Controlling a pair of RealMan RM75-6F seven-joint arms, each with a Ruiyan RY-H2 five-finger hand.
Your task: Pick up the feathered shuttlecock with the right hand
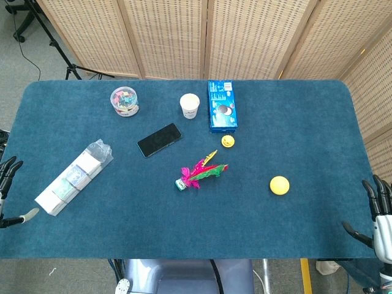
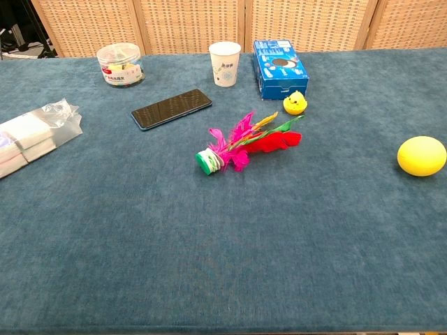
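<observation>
The feathered shuttlecock [image 1: 201, 173] [image 2: 244, 144] lies on its side near the middle of the blue table, green-white base toward the front left, pink, red and green feathers fanning to the back right. My right hand [image 1: 380, 214] hangs at the table's front right corner, fingers spread and holding nothing, far to the right of the shuttlecock. At the left edge my left hand [image 1: 8, 190] shows only in part, fingers apart and empty. Neither hand appears in the chest view.
A yellow ball [image 1: 279, 185] [image 2: 422, 155] sits between the shuttlecock and my right hand. Behind the shuttlecock are a small yellow duck [image 1: 228, 141], a blue box [image 1: 222, 105], a paper cup [image 1: 190, 105], a black phone [image 1: 159, 139] and a clear jar [image 1: 124, 101]. A plastic-wrapped pack [image 1: 73, 177] lies left.
</observation>
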